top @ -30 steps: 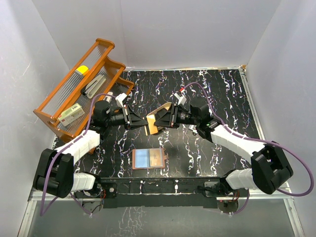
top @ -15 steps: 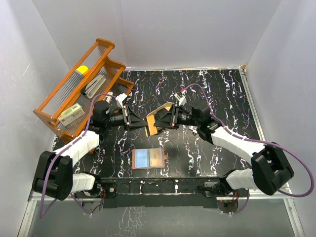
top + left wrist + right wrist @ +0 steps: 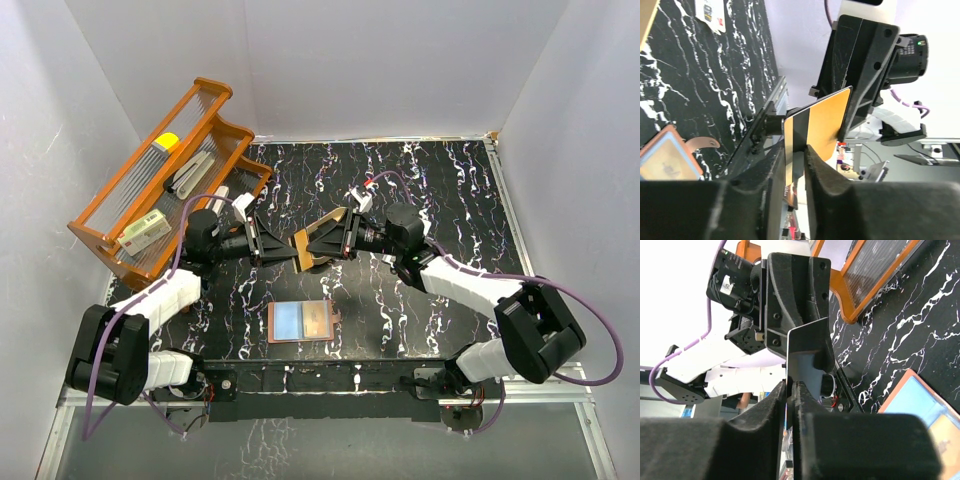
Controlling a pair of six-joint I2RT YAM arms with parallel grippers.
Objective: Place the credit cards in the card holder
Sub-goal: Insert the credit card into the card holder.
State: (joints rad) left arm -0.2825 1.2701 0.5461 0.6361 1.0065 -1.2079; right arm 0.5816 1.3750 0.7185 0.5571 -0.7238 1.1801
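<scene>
Hovering over the desk: orange credit card (image 3: 318,243) with a dark stripe, raised well above the black marbled desk (image 3: 450,200) and caught between the fingertips of both arms near the middle of the scene.
Right gripper (image 3: 790,385): jaws clenched tight on one edge of the orange credit card, pinching it edge-on.
Left gripper (image 3: 795,150): jaws parted a little, flanking the opposite end of the card with a narrow gap showing; cannot tell whether either pad touches the plastic.
Card holder (image 3: 300,322): lying open and flat on the desk at the near edge, between the two arm bases and below the raised card. Reddish-brown leather, pale blue across its left half and orange across its right, with a small strap tab sticking out on the right side.
White card (image 3: 710,12): flat on the desk, red and dark print facing up, well apart from the card holder and on the right side of the desk.
Orange wire rack (image 3: 160,190): standing at the desk's far left beside the wall, carrying a cream box (image 3: 143,233) with green print at its near end and a yellow object (image 3: 167,142) at its far end.
</scene>
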